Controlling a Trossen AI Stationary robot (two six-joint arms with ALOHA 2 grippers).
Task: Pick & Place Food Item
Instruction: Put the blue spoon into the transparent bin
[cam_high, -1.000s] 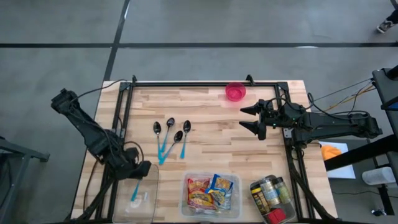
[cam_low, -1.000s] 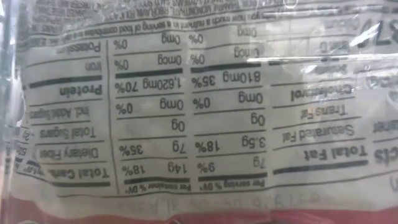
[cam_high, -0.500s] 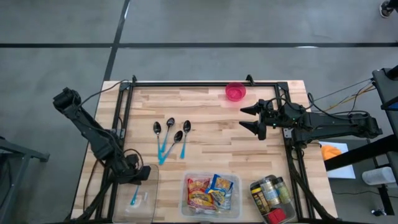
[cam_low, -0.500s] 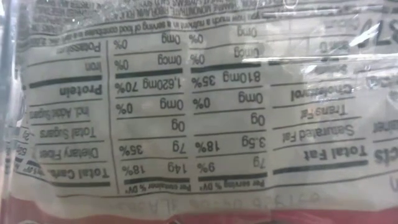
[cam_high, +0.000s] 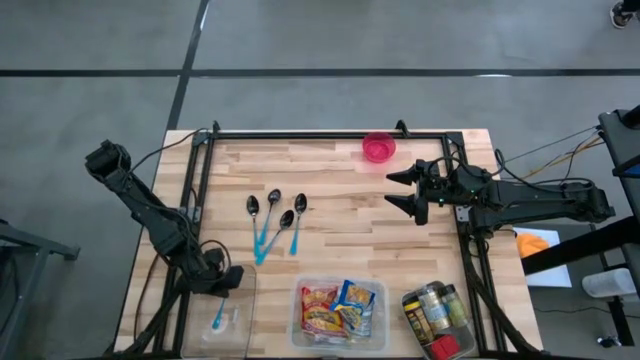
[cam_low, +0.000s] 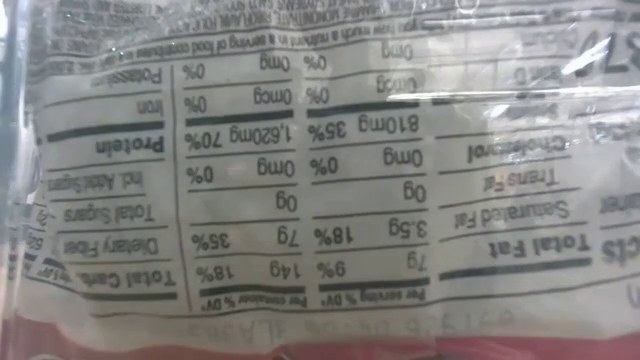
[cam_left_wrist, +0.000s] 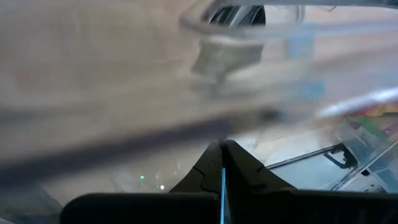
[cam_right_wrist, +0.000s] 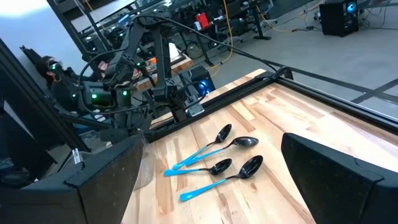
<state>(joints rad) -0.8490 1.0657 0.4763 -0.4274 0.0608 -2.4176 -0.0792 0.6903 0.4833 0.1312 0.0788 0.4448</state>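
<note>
The wooden table (cam_high: 340, 190), pale butcher-block planks inside a black metal frame, is carrying everything, and the food is sitting at its near edge: a clear plastic bin (cam_high: 338, 314) holding flat, crinkly snack packets (cam_high: 340, 306) in red, yellow and blue, with a second bin of jars (cam_high: 437, 318) just beside it. The packets are looking light, soft and slick, so they are likely to buckle and slide; a pinch on a raised edge or corner seems the safest hold, not a squeeze across the puffed middle. The low view is being filled by a nutrition label (cam_low: 300, 190) seen through glossy film, pressed close to the lens. The right gripper (cam_high: 405, 189) is hovering over the table's far right part with its fingers spread wide and holding nothing. The left gripper (cam_high: 226, 279) is hanging low by a clear tray (cam_high: 224, 318) at the near left corner, fingers pressed together on a spoon's blue handle. Four black-bowled spoons (cam_high: 273, 224) with blue handles are lying mid-table, and a small pink bowl (cam_high: 378, 148) is sitting by the far rail.
</note>
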